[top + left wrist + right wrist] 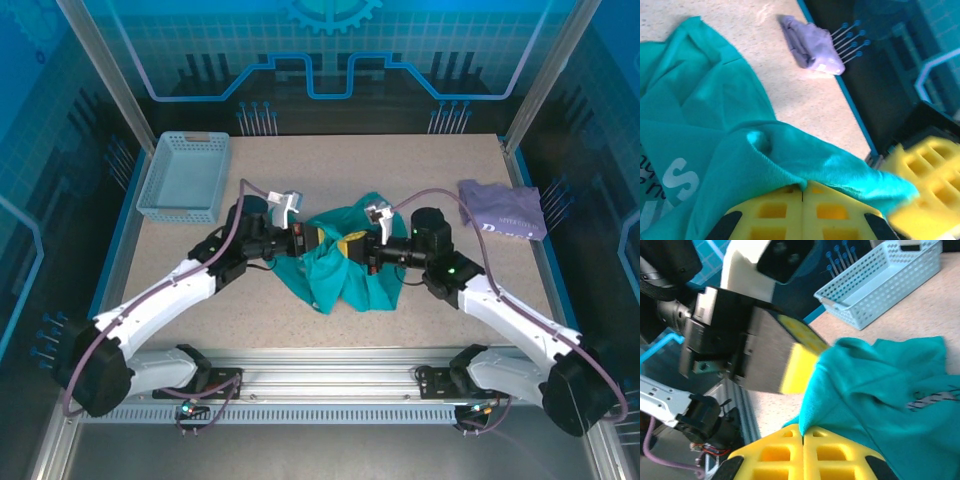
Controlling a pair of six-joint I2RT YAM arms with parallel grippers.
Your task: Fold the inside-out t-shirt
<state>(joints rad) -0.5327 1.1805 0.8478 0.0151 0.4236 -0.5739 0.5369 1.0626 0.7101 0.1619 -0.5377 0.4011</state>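
Inside-out t-shirt (pixel 345 275), teal-green, lies bunched in a heap at the middle of the speckled table (pixel 400 165), between my two arms. The heap is gathered up where my claws meet and spills toward the near edge. Seen from my left wrist, the shirt (pixel 705 115) spreads in loose folds over the table (pixel 805 100), with pale lettering showing on the cloth at the lower left. Seen from my right wrist, the shirt (pixel 880 385) is crumpled and carries a strip of grey print.

A pale blue perforated basket (pixel 150 185) sits at the far left corner of the table; its wall (pixel 880 280) shows from my right wrist too. A folded lavender garment (pixel 503 208) lies near the far right edge, well apart from the shirt, and my left wrist sees it (pixel 812 47) by the table's rim.

My left claw (pixel 322 240) has its yellow pads pressed together, a hem of the shirt caught at their tips (pixel 802 192). My right claw (pixel 358 247) is likewise closed, pinching the shirt's edge at its tips (pixel 802 432). The two claws are just beside each other.
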